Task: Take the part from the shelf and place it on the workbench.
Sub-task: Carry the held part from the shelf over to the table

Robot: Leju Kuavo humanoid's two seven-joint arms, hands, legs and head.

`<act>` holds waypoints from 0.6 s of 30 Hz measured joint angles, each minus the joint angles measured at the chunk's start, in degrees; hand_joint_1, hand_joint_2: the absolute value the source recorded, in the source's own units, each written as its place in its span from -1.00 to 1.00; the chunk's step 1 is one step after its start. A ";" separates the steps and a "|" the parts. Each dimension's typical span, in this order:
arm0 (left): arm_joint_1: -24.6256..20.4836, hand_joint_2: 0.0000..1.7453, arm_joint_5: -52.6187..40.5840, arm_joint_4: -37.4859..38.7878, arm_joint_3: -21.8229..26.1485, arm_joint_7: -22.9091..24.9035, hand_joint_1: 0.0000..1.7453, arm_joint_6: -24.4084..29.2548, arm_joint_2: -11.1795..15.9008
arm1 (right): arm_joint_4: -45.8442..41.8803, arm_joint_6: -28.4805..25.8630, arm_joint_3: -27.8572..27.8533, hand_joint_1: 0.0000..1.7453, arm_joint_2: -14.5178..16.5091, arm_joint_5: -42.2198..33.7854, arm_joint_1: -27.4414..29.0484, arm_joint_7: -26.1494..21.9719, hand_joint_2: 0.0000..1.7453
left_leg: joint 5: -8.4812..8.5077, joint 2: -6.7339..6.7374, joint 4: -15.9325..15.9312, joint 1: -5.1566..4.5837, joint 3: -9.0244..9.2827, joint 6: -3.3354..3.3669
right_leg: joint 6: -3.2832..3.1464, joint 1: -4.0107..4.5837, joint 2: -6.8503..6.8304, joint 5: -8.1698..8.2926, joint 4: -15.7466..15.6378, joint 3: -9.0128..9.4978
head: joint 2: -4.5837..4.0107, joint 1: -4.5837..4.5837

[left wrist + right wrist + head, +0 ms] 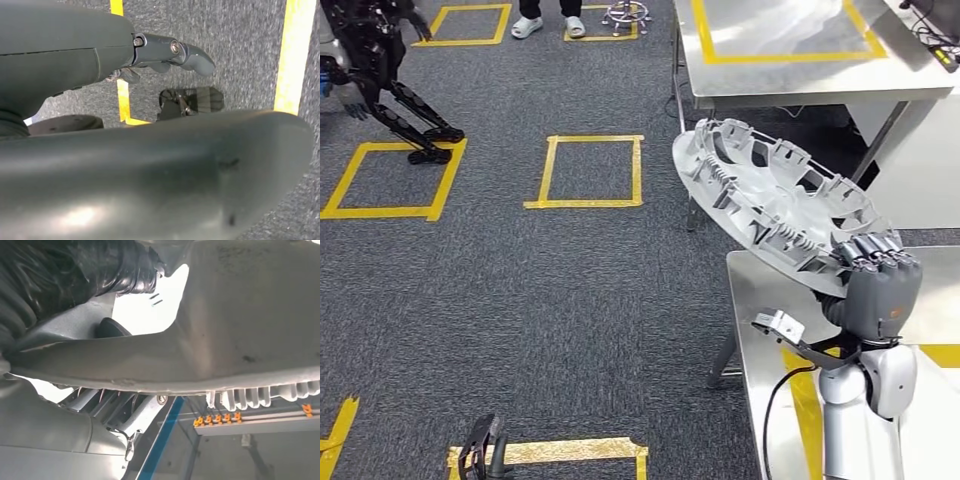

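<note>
Right robot hand (880, 290) grips the tilted grey part (773, 195) above the steel workbench (765, 300) edge.

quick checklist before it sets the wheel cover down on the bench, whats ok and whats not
1. Right hand holds the wheel cover at its rim: ok.
2. Cover level: not ok, it is tilted.
3. Cover over the workbench: not ok, much of it overhangs the carpet.
4. Bench surface under the cover free: cannot tell, the cover hides it.
5. Left hand free, hanging over the floor: ok.
6. Person standing far off: ok.
</note>
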 joint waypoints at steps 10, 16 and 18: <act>0.55 -1.00 -0.51 0.39 -0.02 0.28 -1.00 -0.06 -0.15 | -0.01 0.00 -0.15 1.00 0.31 0.36 0.72 -0.01 1.00 | -1.67 -7.73 8.70 -0.12 -4.29 1.09 | -1.37 0.50 7.06 0.40 0.00 0.08 | 0.00 -0.37; 0.08 -1.00 1.33 0.74 0.17 4.82 -1.00 -4.17 0.19 | 0.01 0.00 0.19 1.00 0.31 0.73 0.26 -0.01 1.00 | 0.65 -9.21 0.04 -0.12 -0.75 2.13 | 0.18 0.07 9.51 0.74 0.53 -1.61 | 0.00 -0.53; -0.02 -1.00 1.20 0.76 0.19 5.47 -1.00 -4.65 0.30 | 0.08 0.00 0.26 1.00 0.31 0.86 -0.02 -0.01 1.00 | 1.03 -7.78 -0.75 0.05 -0.36 2.46 | 0.61 0.25 6.40 -1.52 4.11 -3.58 | 0.00 -0.17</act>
